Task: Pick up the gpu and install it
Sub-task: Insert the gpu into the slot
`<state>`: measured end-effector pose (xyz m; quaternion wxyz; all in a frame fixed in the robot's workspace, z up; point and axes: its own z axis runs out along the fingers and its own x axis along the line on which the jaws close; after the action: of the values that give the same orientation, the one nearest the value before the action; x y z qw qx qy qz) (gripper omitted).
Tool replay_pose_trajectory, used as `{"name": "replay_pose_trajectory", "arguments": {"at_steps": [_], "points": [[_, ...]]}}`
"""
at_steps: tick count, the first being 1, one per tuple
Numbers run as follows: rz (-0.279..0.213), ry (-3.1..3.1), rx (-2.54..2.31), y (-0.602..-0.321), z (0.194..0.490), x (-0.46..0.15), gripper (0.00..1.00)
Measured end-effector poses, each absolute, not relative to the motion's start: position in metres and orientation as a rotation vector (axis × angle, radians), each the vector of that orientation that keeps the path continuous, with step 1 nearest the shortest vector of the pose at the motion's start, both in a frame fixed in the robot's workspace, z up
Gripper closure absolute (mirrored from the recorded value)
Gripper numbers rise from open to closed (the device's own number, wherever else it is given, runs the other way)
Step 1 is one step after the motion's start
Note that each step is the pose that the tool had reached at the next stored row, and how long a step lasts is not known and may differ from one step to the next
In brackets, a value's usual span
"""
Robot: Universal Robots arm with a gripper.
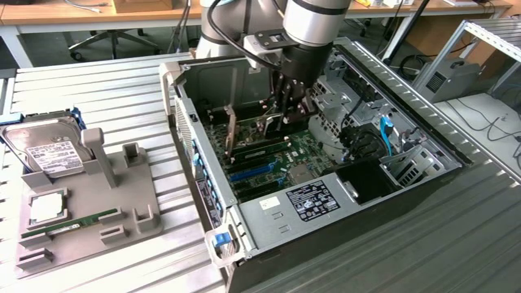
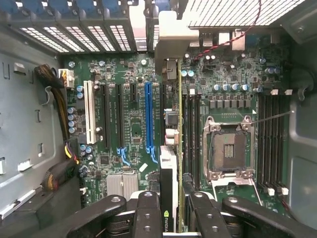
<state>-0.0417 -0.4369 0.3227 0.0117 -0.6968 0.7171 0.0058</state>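
On wrist cam: gpu (image 2: 167, 173) in hand (image 2: 171, 210)

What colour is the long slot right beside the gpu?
Blue: the slot beside the gpu shows best in the wrist view.

A thin flat black expansion card (image 2: 167, 196) is held upright and edge-on, parallel to and just beside the long blue slot (image 2: 148, 116). Its silver metal end bracket (image 2: 171, 42) is turned to the open grey computer case's (image 1: 244, 244) rear. In the exterior view it's placed around 11 o'clock of the case's middle.
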Motion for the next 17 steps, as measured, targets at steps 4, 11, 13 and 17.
{"name": "replay_pose_trajectory", "arguments": {"at_steps": [4,11,13,17], "points": [[0.018,2.236,-2.173,-0.437,0.319,-0.042,0.73],[0.018,2.236,-2.173,-0.451,0.319,-0.042,0.73],[0.018,2.236,-2.173,-0.459,0.319,-0.042,0.73],[0.018,2.236,-2.173,-0.459,0.301,-0.046,0.73]]}}
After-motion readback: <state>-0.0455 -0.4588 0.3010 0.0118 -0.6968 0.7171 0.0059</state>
